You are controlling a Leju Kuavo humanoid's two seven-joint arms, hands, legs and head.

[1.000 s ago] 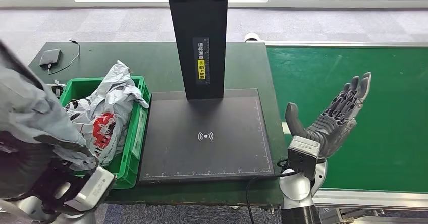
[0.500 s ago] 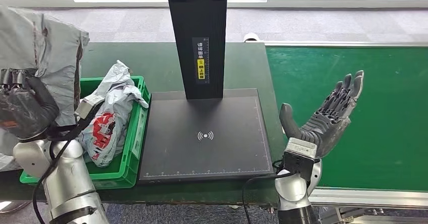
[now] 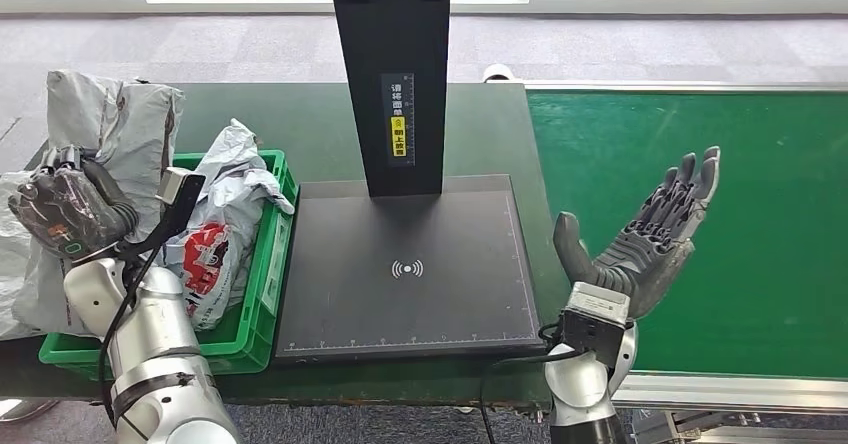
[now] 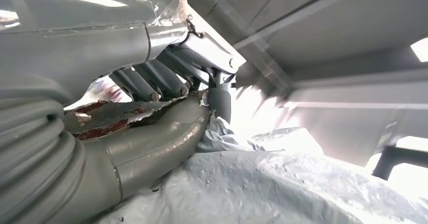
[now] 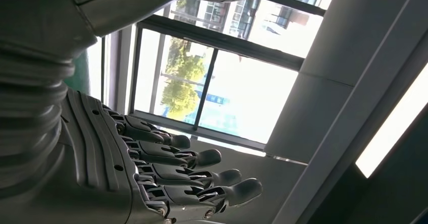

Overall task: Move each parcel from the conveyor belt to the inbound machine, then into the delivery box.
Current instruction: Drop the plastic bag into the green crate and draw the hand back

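Note:
My left hand [image 3: 65, 214] grips a crumpled grey parcel bag [image 3: 115, 124] over the left end of the green delivery box [image 3: 262, 294]. The bag hangs past the box's left rim. In the left wrist view the fingers [image 4: 151, 82] and thumb pinch the grey film of the parcel [image 4: 303, 183]. Other grey parcels [image 3: 225, 209], one with red print, lie in the box. The black inbound machine [image 3: 405, 294] with its tall column stands bare in the middle. My right hand [image 3: 650, 234] is open, palm up, over the near left edge of the green conveyor belt [image 3: 720, 144]; in the right wrist view the hand [image 5: 151, 168] has its fingers spread.
A small black device [image 3: 100, 114] with a cable lies at the back left of the dark green table [image 3: 300, 124]. The conveyor's silver rail [image 3: 720, 394] runs along its near side. Grey carpet and windows lie beyond the table.
My left arm has swung away from the camera and lowered the grey parcel towards the box's left end. The right hand has barely moved and stays open.

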